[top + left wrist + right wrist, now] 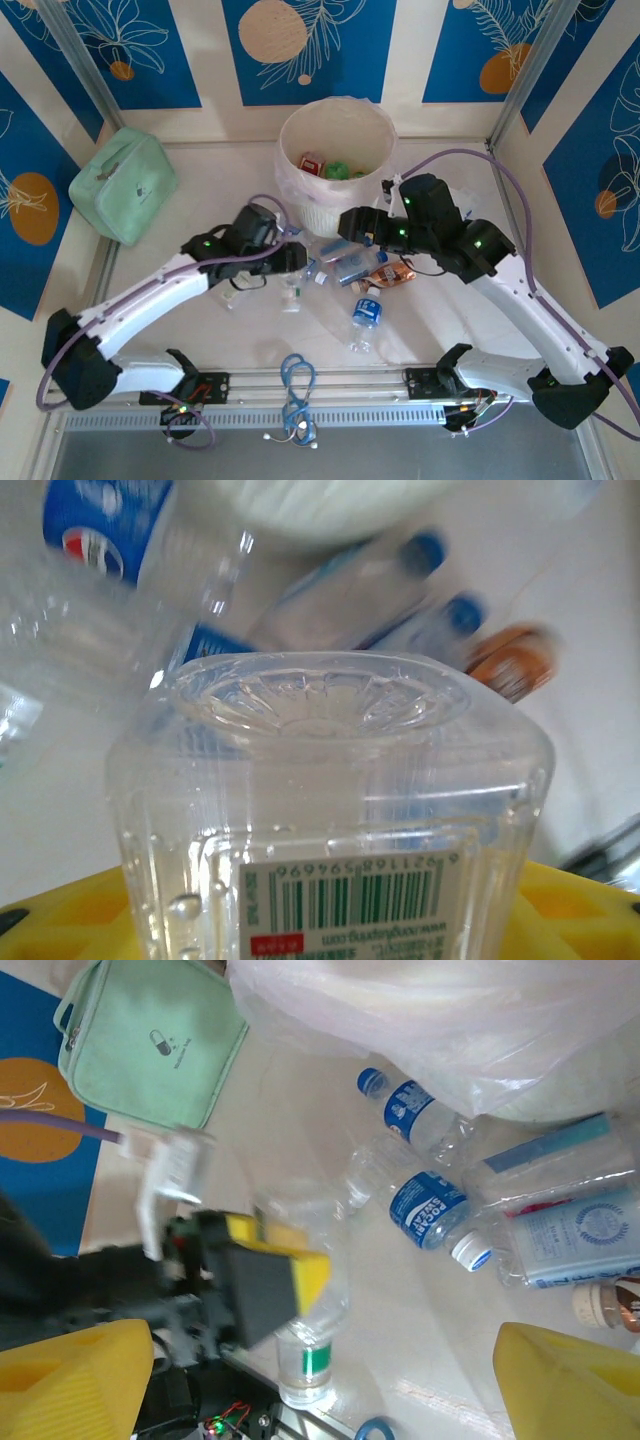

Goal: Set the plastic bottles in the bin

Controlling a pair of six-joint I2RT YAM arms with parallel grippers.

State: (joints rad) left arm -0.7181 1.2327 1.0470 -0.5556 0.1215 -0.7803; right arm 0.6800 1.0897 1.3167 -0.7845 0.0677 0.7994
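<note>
Bin [385, 125] at 12 o'clock holds some red and green items [335, 168]. I see loose bottles [367, 310] on the worktop [200, 320]. Left jaws grip a clear bottle [330, 810]. Right jaws wide, empty.

Blue-cream leaf-print walls [405, 50], pale tabletop [250, 335]
</note>
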